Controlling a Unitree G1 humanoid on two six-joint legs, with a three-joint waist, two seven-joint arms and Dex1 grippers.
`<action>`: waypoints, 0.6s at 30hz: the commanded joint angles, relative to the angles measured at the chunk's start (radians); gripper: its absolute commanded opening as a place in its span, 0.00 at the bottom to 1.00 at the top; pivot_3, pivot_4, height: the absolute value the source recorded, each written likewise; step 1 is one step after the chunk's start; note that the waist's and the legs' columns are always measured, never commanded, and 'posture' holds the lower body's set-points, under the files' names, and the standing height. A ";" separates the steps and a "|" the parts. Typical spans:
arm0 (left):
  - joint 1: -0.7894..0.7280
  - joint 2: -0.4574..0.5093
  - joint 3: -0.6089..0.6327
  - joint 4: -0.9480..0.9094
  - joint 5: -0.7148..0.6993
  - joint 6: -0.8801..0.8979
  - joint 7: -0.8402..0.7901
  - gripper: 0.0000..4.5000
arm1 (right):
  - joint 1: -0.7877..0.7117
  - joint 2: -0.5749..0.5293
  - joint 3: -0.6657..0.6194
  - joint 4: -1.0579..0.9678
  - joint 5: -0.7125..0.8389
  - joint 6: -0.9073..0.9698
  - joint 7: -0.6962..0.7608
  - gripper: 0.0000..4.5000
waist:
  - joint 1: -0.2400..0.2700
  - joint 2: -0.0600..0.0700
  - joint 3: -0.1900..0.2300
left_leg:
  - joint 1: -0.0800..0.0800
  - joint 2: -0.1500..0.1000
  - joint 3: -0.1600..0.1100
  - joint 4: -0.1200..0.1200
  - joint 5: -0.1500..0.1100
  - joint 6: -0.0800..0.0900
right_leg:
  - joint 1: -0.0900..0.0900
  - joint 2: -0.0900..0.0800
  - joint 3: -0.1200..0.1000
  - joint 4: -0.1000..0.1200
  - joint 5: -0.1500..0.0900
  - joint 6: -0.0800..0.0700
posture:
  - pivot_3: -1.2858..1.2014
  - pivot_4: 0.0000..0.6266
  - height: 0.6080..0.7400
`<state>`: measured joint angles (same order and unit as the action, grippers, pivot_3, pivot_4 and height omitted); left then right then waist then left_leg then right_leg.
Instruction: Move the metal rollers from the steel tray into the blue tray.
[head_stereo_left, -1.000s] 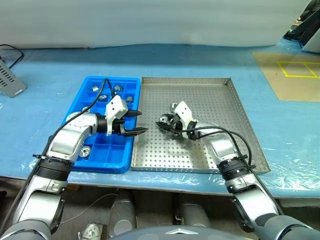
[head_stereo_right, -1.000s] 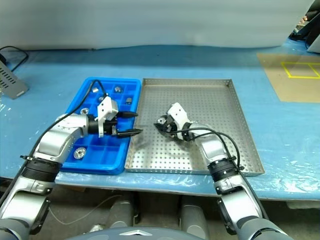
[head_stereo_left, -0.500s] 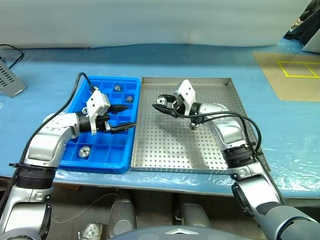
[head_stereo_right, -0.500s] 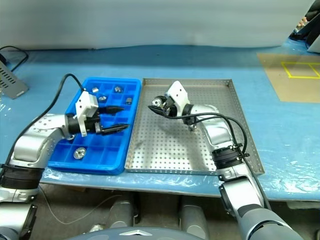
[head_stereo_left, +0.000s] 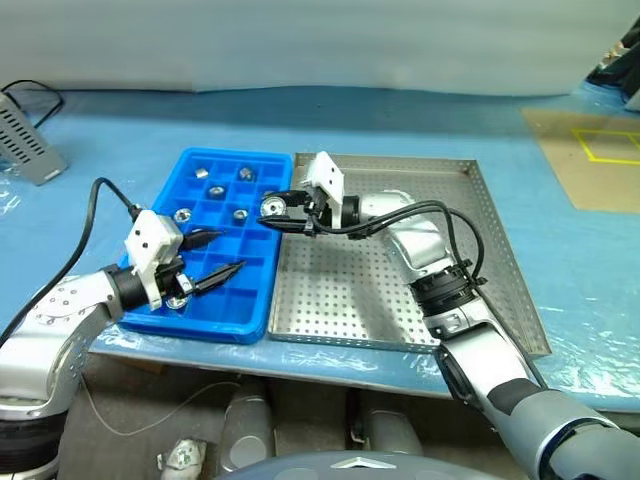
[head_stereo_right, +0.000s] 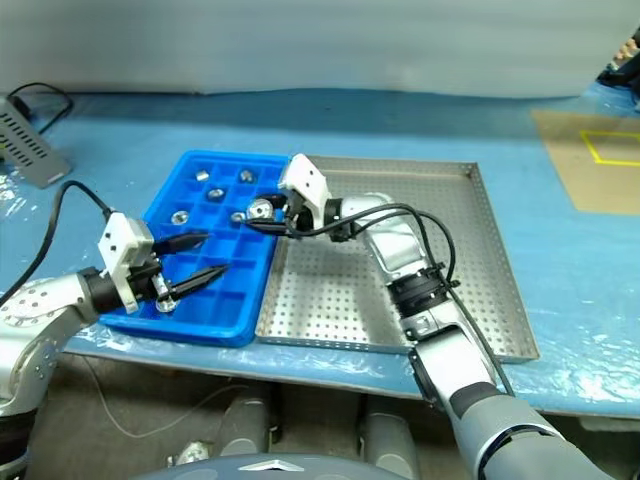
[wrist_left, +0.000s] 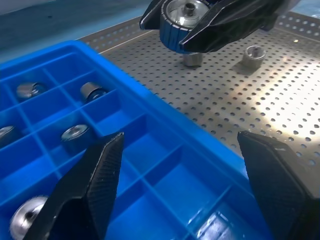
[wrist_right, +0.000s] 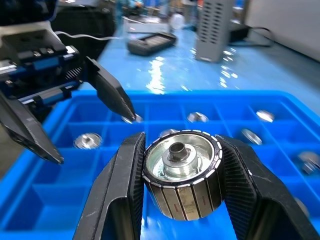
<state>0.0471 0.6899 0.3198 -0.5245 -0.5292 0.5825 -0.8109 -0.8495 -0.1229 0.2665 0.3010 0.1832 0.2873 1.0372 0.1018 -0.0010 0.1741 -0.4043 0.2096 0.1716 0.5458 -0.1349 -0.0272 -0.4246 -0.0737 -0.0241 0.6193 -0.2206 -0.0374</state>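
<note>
Blue sheeting covers the tabletop (head_stereo_left: 90, 140), where the perforated steel tray (head_stereo_left: 400, 300) lies right of the blue tray (head_stereo_left: 215, 325), rims side by side. My right gripper (head_stereo_left: 268, 210), jaws clamped on one metal roller (head_stereo_left: 271, 208), hangs over the blue tray's right edge; my left gripper (head_stereo_left: 215, 255) waits with jaws spread and empty above its near cells. To land it well, I should centre over a vacant cell, descend, then release. Held roller: bright silver, ribbed rim, central hole. Others sit in far cells (head_stereo_left: 202, 172); two remain on steel (wrist_left: 253, 52).
</note>
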 joint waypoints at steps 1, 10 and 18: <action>0.083 0.002 0.113 -0.100 -0.033 0.025 0.055 0.85 | -0.047 0.033 0.004 0.027 0.024 -0.047 0.037 0.39 | 0.010 0.000 0.000 | 0.000 0.000 0.000 0.000 0.000 0.000 | 0.000 0.000 0.000 0.000 0.000 0.000 | 0.66 0.24 1.00; 0.251 -0.023 0.230 -0.200 -0.074 0.034 0.124 0.85 | -0.091 0.086 0.007 0.144 0.012 -0.108 0.088 0.39 | 0.080 0.000 0.000 | 0.000 0.000 -0.001 -0.004 0.000 0.000 | 0.000 0.000 0.000 -0.004 -0.001 0.001 | 0.70 0.24 1.00; 0.227 -0.016 0.183 -0.202 -0.087 0.032 0.158 0.85 | -0.144 0.081 -0.027 0.293 -0.009 -0.160 0.051 0.39 | 0.105 0.000 0.000 | -0.001 0.000 -0.003 -0.004 0.000 0.000 | 0.000 0.000 0.000 -0.004 -0.001 0.001 | 0.68 0.24 1.00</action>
<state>0.2844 0.6665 0.5046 -0.7072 -0.6050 0.6229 -0.6597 -0.9601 -0.0464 0.2647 0.6006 0.1707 0.1570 1.0974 0.2073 -0.0010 0.1745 -0.4051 0.2096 0.1690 0.5420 -0.1351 -0.0273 -0.4251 -0.0738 -0.0239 0.6154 -0.2215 -0.0363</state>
